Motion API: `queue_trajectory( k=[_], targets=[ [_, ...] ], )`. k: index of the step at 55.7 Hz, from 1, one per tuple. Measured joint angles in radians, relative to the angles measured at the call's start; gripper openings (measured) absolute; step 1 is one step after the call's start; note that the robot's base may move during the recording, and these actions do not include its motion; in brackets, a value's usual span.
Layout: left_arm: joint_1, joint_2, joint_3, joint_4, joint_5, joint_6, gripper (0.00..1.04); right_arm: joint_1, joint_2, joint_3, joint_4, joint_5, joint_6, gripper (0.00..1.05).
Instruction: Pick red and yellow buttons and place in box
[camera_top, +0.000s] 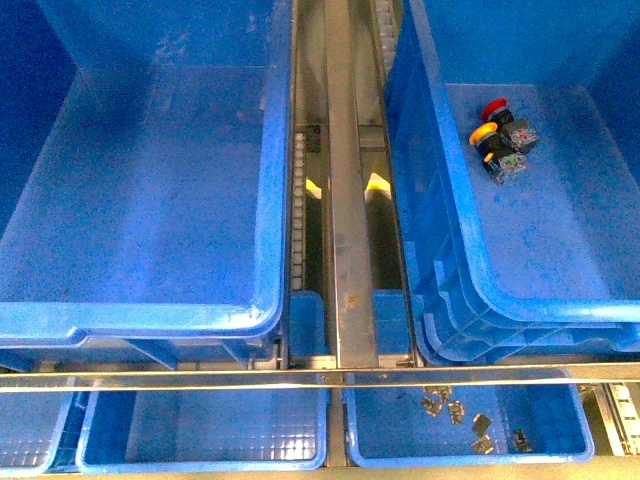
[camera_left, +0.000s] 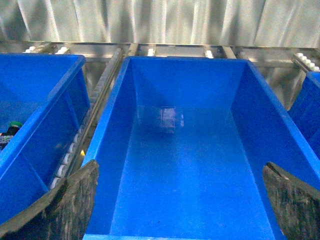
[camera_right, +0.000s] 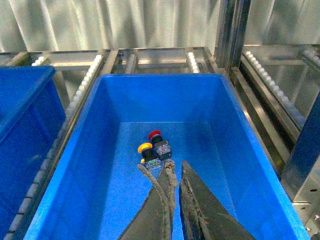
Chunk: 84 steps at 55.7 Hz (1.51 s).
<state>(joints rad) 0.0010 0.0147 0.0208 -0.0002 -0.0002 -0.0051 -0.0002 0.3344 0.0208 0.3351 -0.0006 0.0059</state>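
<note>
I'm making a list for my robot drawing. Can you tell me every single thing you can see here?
big crates: three, blue; middle crate looks bare inside, right crate holds the buttons
red button: one, red cap, far part of the right crate
yellow button: one, yellow cap, touching the red one
small trays: blue, grid floors, nearest row; left tray, right tray
small metal parts: several, grey, in the right tray
metal rail: silver, between the big crates, rollers beside it
left hand: fingers wide apart over the middle crate
right hand: fingers nearly together, above the right crate near the buttons
</note>
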Motion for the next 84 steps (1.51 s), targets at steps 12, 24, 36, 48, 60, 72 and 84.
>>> queue_trajectory(
  k=[12,24,36,48,60,72,84],
  targets=[
    [0.0,0.0,0.0,0.0,0.0,0.0,0.97,0.0,-0.083,0.0,-0.082,0.0,0.0,0.04],
    [0.0,0.0,0.0,0.0,0.0,0.0,0.97,0.0,-0.149,0.0,-0.148,0.0,0.0,0.04],
    [0.0,0.0,0.0,0.0,0.0,0.0,0.97,0.0,-0.328,0.0,-0.33,0.001,0.0,0.04],
    [0.0,0.0,0.0,0.0,0.0,0.0,0.97,0.0,-0.33,0.0,-0.333,0.001,0.0,0.04],
    [0.0,0.0,0.0,0.0,0.0,0.0,0.97,0.0,-0.33,0.0,-0.333,0.001,-0.002,0.29],
    [0.0,0.0,0.0,0.0,0.0,0.001,0.97,0.0,-0.33,0.0,-0.333,0.0,-0.002,0.68],
    [0.0,0.0,0.0,0.0,0.0,0.0,0.97,0.0,-0.33,0.0,-0.333,0.001,-0.002,1.0]
  ],
)
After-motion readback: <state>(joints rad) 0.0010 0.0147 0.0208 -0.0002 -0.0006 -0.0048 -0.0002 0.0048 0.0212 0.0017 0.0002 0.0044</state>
